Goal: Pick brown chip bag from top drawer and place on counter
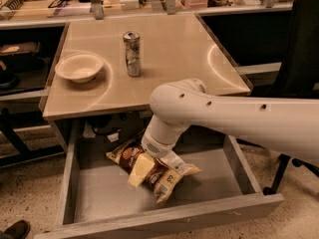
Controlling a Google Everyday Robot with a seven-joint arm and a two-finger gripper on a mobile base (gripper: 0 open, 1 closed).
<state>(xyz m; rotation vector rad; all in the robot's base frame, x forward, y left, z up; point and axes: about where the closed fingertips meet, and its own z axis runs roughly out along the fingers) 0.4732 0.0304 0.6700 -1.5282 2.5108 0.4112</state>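
Carefully now: your gripper [141, 169] is down at the brown chip bag [165, 179] in the top drawer [159, 222], open or closed you cannot tell, and the crinkly bag may slip free or snag under the counter [174, 44] edge when lifted.

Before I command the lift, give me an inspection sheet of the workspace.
Surface: counter, glossy tan; top drawer open below it.
Job's things: brown chip bag lying in the drawer, not yet on the counter.
Clutter: white bowl and metal can upright on the counter, apart.
Claw: claw down in the drawer at the bag.
Cables: dark cord at the drawer's back left.
Surroundings: cluttered shelf behind; dark chair at right.
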